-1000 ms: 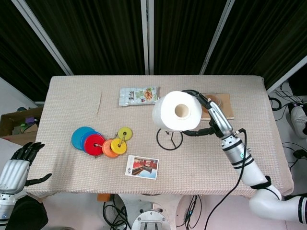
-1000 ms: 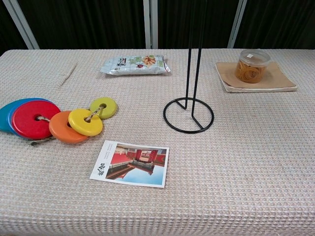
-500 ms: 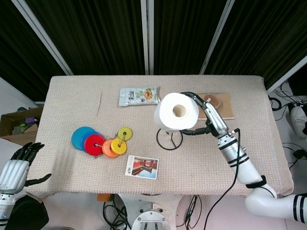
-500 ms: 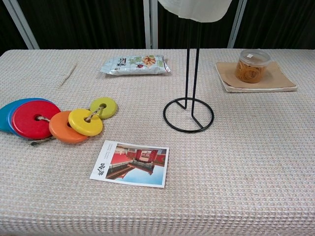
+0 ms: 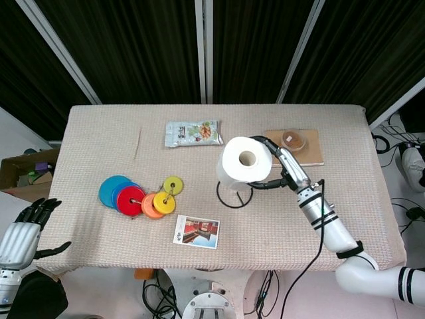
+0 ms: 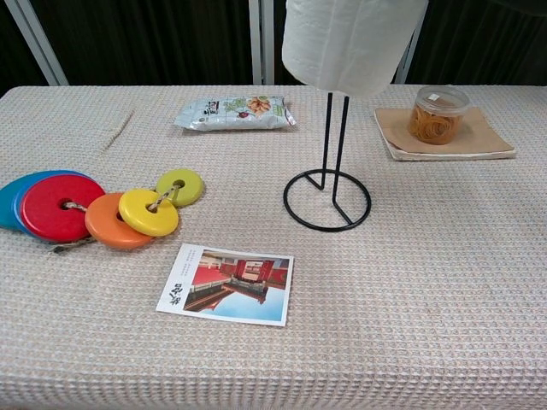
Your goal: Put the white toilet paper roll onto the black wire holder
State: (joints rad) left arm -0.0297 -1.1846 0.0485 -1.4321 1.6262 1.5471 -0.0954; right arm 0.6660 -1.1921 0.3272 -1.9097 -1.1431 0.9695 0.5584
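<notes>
My right hand point(image 5: 280, 166) grips the white toilet paper roll point(image 5: 244, 163) from its right side, core upward. The roll point(image 6: 350, 43) sits partway down the twin rods of the black wire holder point(image 6: 328, 192), whose ring base rests on the cloth. The lower rods show below the roll in the chest view; the rod tops are hidden inside it. My left hand point(image 5: 25, 229) hangs off the table's near left corner, fingers apart and holding nothing.
Colored discs on a string point(image 6: 94, 209) lie at the left. A postcard point(image 6: 227, 284) lies near the front. A snack packet point(image 6: 235, 112) lies at the back, and a jar of rubber bands point(image 6: 438, 113) stands on a tan board point(image 6: 489, 137) at the back right.
My right hand has lowered the roll over the holder's rods. In the chest view the roll went from out of sight to covering the rods' upper part. The left hand stayed still.
</notes>
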